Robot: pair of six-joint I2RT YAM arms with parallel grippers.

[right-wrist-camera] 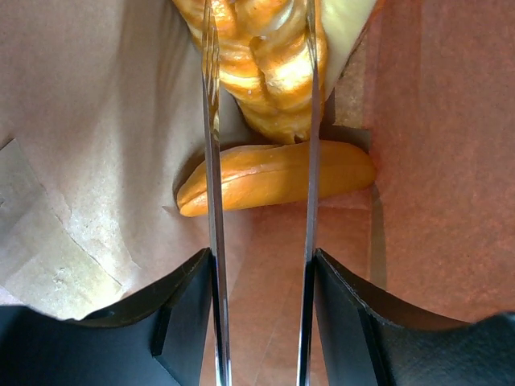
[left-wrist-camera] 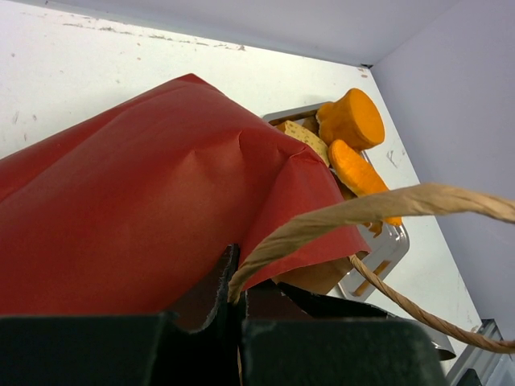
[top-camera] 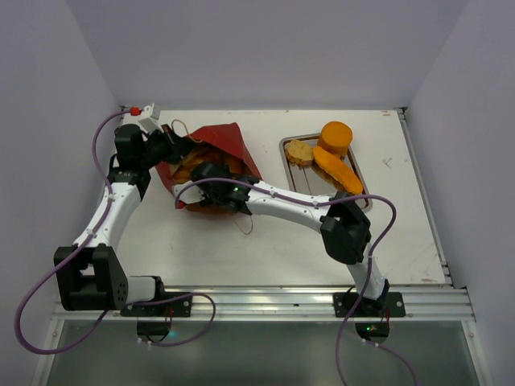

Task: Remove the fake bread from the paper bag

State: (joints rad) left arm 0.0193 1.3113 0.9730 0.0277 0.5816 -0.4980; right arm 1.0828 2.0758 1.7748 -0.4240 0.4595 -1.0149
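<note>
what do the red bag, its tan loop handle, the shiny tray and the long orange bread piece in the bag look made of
Red bag: matte creased paper, brown kraft inside.
Tan loop handle: twisted paper cord, visible spiral.
Shiny tray: likely steel, reflective rim.
Long orange bread piece: smooth, slightly glossy, probably plastic or foam; unclear which.

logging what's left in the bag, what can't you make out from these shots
Bread count in the paper bag: top view, right arm covers the mouth.
Twisted bread: right wrist view, top edge cuts it off.
Whether the right claw touches the long loaf: right wrist view, depth unclear.
Left claw tips: left wrist view, hidden by bag paper.
</note>
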